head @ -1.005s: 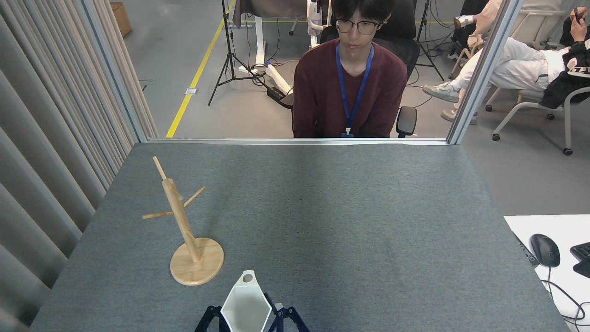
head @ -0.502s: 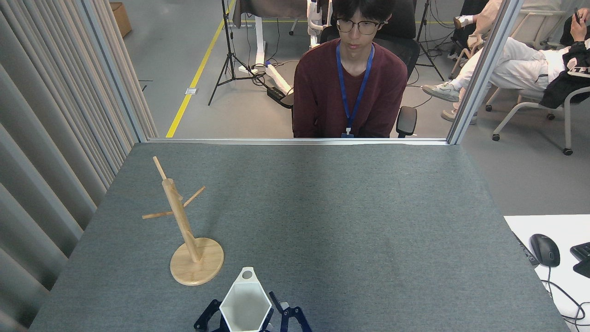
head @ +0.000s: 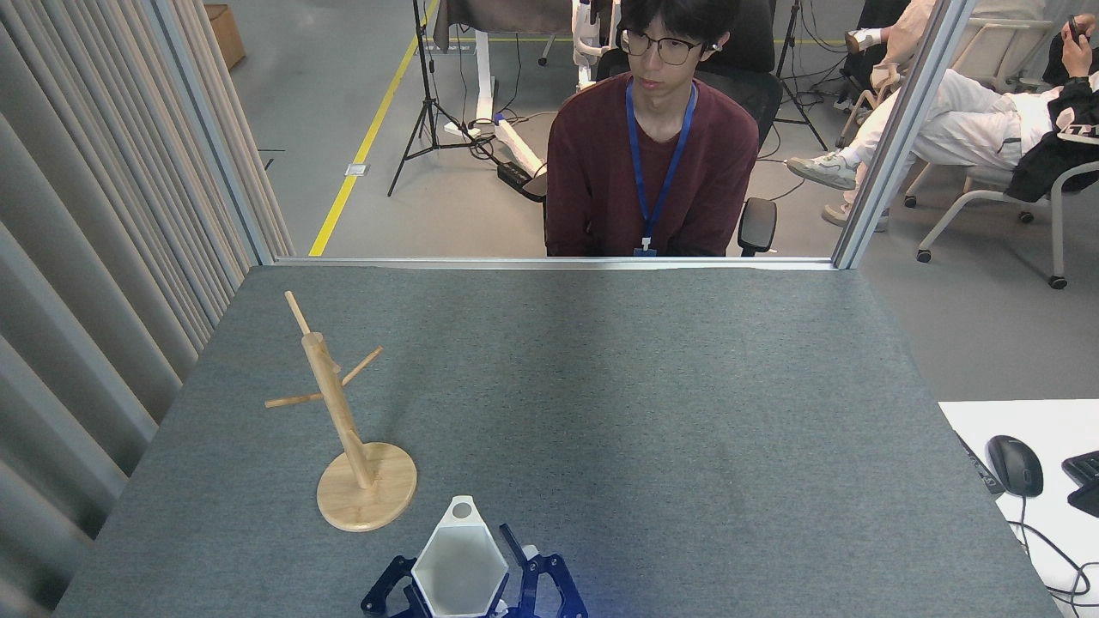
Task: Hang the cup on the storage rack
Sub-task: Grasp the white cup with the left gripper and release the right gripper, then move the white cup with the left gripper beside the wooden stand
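The white faceted cup [head: 459,566] is at the bottom centre of the head view, mouth up, with its small holed tab handle pointing away from me. My left gripper [head: 464,588] is shut on the cup, one dark finger on each side of its body; the arm behind it is out of frame. The bamboo storage rack [head: 339,421] stands to the upper left of the cup on a round disc base [head: 367,496], with thin pegs angled out from its post. Cup and rack are apart. My right gripper is partly in view.
The grey felt table [head: 644,412] stretches ahead and to the right. A person [head: 652,163] sits behind its far edge. A curtain wall [head: 94,257] runs along the left side. A white desk holding a mouse [head: 1015,463] lies at the right.
The cup and my gripper have shifted slightly forward into view, so more of the dark fingers shows. The rack has not moved.
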You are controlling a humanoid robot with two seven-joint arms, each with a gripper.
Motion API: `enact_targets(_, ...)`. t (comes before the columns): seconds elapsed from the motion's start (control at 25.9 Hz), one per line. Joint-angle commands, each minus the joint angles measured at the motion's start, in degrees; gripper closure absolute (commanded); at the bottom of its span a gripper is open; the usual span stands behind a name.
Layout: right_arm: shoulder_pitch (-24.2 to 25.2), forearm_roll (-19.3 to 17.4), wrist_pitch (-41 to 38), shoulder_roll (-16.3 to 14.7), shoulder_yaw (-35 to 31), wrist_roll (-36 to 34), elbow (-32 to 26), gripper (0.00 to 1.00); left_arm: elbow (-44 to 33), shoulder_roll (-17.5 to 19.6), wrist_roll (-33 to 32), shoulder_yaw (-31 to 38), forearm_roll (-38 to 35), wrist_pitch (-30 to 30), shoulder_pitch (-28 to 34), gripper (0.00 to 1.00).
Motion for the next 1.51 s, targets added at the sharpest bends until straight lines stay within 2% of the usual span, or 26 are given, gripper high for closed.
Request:
enact_targets(0.0,-0.48,-4.34,0.04,0.35,0.02,-0.15,-1.89,0.01,0.08,-0.3,-0.07,0.0,-0.95,0.23,0.23,0.57)
enact_targets(0.12,-3.47,-10.58,2.23,1.31,-3.5,1.17,-1.45,0.01,0.17,-0.39,-0.07,0.08,-0.95,0.76,0.32,0.57)
enact_targets(0.27,-5.93,-19.9,5.13,1.49,-16.24,4.16,-1.36,0.01,-0.09,-0.39,-0.16,0.17,-0.87,2.6,0.59,0.56)
enact_targets(0.35,-5.58,-23.06,4.61,1.05,-24.24,4.34,-1.36,0.01,0.0,-0.3,-0.16,0.7,-0.69,2.95,0.59,0.56)
enact_targets(0.39,-5.14,-23.41,4.52,0.44,-27.32,4.51,-1.28,0.01,0.17,-0.39,-0.16,0.87,-0.51,3.57,0.59,0.56)
enact_targets(0.43,-3.56,-23.15,4.26,-0.53,-28.81,4.86,-1.36,0.01,0.17,-0.3,-0.16,1.31,-0.43,4.45,0.59,0.57)
enact_targets(0.54,5.23,-22.54,1.53,-8.53,-28.9,4.78,-3.65,0.01,0.0,-0.3,-0.07,2.98,-0.16,7.17,0.67,0.56)
enact_targets(0.62,8.66,-21.31,1.09,-9.76,-28.9,4.6,-3.82,0.01,-0.09,-0.3,-0.07,5.18,-0.08,7.96,0.67,0.56)
enact_targets(0.81,10.5,-18.76,1.62,-9.23,-29.34,4.51,-2.59,0.01,3.86,-1.36,-0.07,13.18,2.82,9.19,-0.99,0.56)
enact_targets(0.93,10.33,-18.23,1.62,-8.44,-29.16,4.51,-2.59,0.01,5.62,-1.45,-1.12,20.3,1.24,13.41,-6.71,0.54)
enact_targets(1.12,10.24,-17.44,1.53,-8.27,-29.07,4.51,-1.8,0.01,10.72,-1.18,-2.88,31.9,-3.42,13.24,-14.97,0.54)
enact_targets(1.28,10.06,-17.09,1.53,-7.12,-28.9,4.51,-1.36,0.01,11.07,-0.48,-2.97,32.34,-4.03,12.97,-17.26,0.53)
enact_targets(1.47,10.15,-16.91,1.53,-6.86,-28.9,4.51,-1.36,0.01,11.16,-1.01,-2.79,32.16,-9.57,11.48,-18.05,0.55)
